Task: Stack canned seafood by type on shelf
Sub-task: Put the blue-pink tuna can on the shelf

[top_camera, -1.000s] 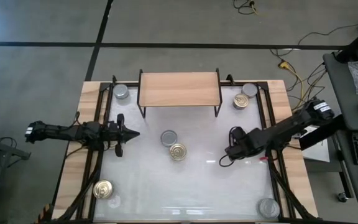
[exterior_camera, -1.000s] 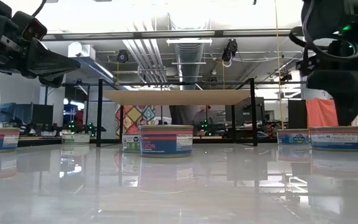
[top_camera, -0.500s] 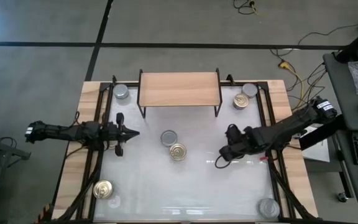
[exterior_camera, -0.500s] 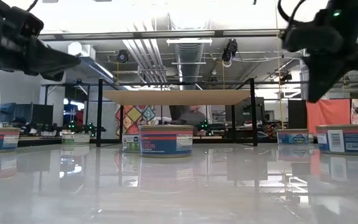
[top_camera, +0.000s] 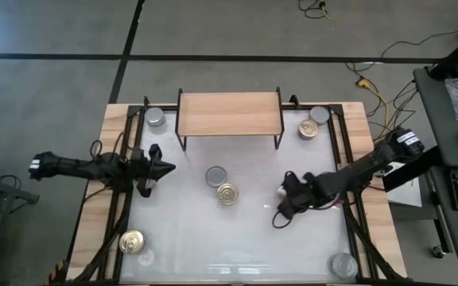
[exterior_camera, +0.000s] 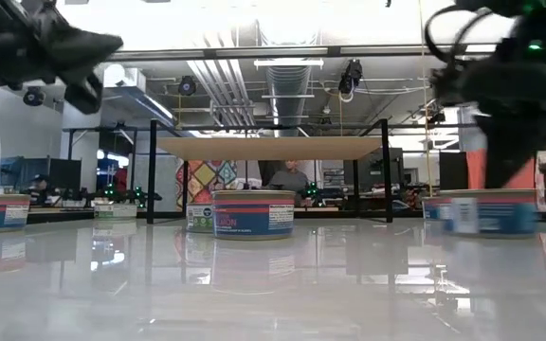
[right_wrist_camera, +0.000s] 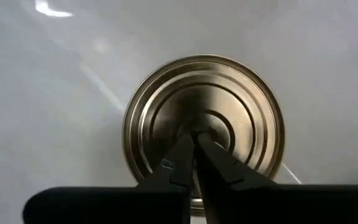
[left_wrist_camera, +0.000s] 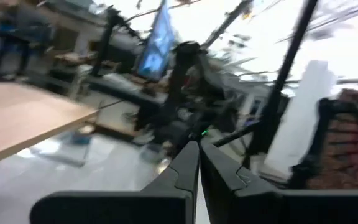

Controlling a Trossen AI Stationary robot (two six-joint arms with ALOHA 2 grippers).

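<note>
A gold-lidded tin fills the right wrist view. My right gripper is shut and points down at the lid's middle. Seen from above, my right gripper hides that tin, right of the table's middle. From table height the tin stands on the tabletop under the gripper. My left gripper is shut and held in the air over the table's left part, touching nothing. The shelf stands bare at the far edge. A silver tin and a gold tin sit mid-table. My right gripper has its shut fingertips on the middle of the gold lid, coming from above and pointing down. The tin stays upright with its bottom on the tabletop.
More tins stand near the corners: silver far left, gold and silver far right, gold near left, silver near right. The wooden rim frames the white top. People sit in the room beyond.
My right gripper has moved toward the table's left and near edges. The gold tin beneath it has slid along the tabletop with it, staying upright. My left gripper has risen, still shut.
</note>
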